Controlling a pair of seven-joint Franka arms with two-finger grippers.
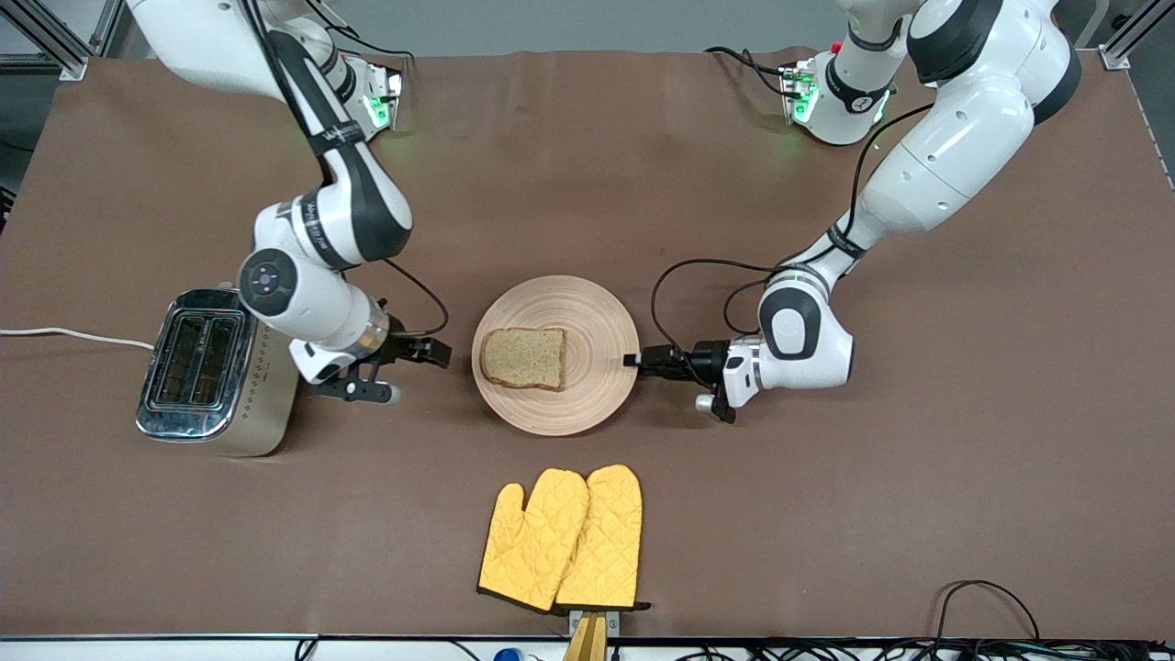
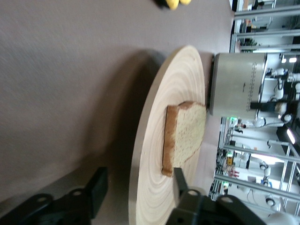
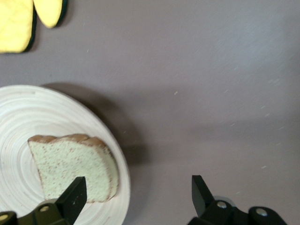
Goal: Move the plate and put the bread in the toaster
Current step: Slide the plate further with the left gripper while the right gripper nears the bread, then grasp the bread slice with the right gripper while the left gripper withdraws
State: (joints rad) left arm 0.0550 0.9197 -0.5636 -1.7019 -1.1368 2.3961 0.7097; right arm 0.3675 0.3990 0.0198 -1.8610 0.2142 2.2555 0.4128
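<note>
Bread (image 1: 523, 358) lies flat on the plate (image 1: 597, 321) mid-counter (image 1: 587, 165), with yellow oven mitts (image 1: 562, 539) nearer the camera and the toaster (image 1: 213, 372) toward the right arm's end. The left gripper (image 1: 633, 361) reaches in level, jaws parted astride the plate's rim. The right gripper (image 1: 418, 372) hangs between toaster and plate, jaws wide, holding nothing.
</note>
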